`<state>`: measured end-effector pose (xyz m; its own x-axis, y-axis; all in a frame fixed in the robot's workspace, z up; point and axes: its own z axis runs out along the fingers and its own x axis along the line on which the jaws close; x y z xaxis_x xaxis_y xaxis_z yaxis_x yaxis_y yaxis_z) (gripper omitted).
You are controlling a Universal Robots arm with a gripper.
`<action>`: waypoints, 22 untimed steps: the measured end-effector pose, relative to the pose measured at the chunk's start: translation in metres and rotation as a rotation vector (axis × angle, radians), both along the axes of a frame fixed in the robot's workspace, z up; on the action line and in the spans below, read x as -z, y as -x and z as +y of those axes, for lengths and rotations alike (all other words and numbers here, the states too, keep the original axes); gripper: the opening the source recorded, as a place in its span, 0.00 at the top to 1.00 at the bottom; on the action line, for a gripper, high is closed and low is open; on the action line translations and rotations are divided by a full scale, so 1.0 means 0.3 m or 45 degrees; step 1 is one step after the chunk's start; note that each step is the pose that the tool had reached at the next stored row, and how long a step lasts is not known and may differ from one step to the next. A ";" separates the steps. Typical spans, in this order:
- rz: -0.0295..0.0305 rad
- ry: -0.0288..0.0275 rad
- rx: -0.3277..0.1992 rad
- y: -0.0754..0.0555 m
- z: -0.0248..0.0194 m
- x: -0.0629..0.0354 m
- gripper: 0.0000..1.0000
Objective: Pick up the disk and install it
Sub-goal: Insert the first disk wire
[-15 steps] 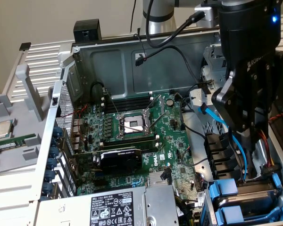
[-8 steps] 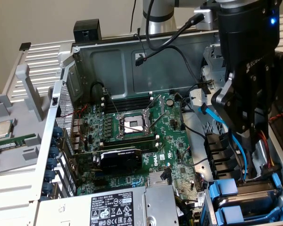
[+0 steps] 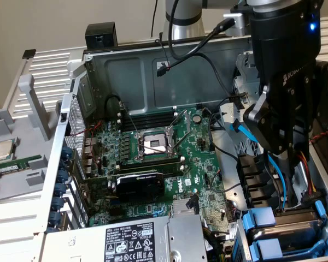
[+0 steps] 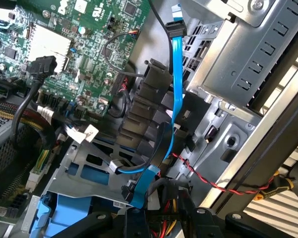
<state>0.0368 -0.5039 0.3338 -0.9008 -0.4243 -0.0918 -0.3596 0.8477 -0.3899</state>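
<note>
My gripper (image 3: 287, 169) hangs over the drive bay at the exterior view's right, inside the open computer case. Its dark fingers (image 4: 89, 220) stand apart with only cables showing between them, so it is open and holds nothing. Just below it, blue-framed drive hardware sits in the bay. I cannot tell which part of it is the disk. The wrist view shows a blue carrier (image 4: 64, 208) under a grey metal bracket (image 4: 89, 168), close beside the gripper (image 4: 154, 228).
A blue data cable (image 4: 177, 74) and red-black wires (image 4: 208, 181) run right by the gripper. The motherboard (image 3: 153, 153) with its bare processor socket fills the case middle. The power supply (image 3: 131, 240) lies in front. A small silver chip (image 3: 3, 150) rests on the grey side panel.
</note>
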 end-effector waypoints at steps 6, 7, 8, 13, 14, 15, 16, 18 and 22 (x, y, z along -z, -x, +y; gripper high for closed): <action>-0.0017 0.0207 0.002 0.000 0.000 0.001 0.65; -0.0031 0.0240 0.003 0.000 0.000 0.003 0.65; -0.0044 0.0269 0.003 0.001 0.000 0.005 0.65; -0.0139 0.0362 0.004 0.002 0.001 0.013 0.65; -0.0144 0.0379 0.005 0.002 0.002 0.013 0.65; -0.0146 0.0393 0.005 0.003 0.002 0.013 0.65; -0.0146 0.0407 0.007 0.003 0.002 0.014 0.65; -0.0148 0.0427 0.008 0.003 0.002 0.013 0.65; -0.0150 0.0429 0.008 0.003 0.002 0.014 0.65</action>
